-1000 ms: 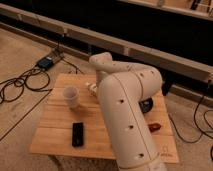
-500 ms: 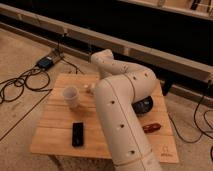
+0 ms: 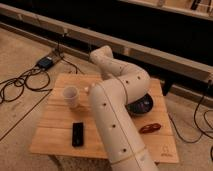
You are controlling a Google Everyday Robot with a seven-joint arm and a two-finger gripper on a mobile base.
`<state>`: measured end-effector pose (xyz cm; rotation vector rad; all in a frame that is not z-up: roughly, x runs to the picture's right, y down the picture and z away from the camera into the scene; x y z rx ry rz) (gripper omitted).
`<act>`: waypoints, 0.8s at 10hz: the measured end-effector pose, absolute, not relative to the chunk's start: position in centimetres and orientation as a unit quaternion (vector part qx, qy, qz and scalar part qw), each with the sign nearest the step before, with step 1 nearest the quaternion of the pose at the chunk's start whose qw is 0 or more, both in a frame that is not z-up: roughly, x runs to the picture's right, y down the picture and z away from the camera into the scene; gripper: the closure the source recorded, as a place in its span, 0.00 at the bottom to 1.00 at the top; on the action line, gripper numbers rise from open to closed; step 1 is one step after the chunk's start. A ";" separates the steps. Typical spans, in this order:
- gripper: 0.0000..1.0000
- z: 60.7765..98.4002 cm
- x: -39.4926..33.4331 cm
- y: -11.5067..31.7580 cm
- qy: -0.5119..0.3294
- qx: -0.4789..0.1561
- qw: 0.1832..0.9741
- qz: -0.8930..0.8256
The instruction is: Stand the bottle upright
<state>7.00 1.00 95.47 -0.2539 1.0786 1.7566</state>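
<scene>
Arm (image 3: 116,107) has swung left toward the small white thing (image 3: 90,89) by the cup (image 3: 71,95), so probably lining up a grab. Gripper's hidden behind the arm, can't tell its grip.

White arm (image 3: 117,107) folded, gripper hidden behind it.

The arm (image 3: 117,107) sprawled across the table's (image 3: 55,132) middle, blocking passage and hiding the gripper. Near the left, a cup (image 3: 71,96) and a black block (image 3: 78,134) stood apart, with bare wood between them.
</scene>
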 end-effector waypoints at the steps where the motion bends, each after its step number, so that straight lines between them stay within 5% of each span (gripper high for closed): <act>1: 0.35 95.6 7.5 0.5 0.446 -0.097 0.507 0.731; 8: 0.35 94.8 4.6 -6.8 0.325 -0.074 0.478 0.813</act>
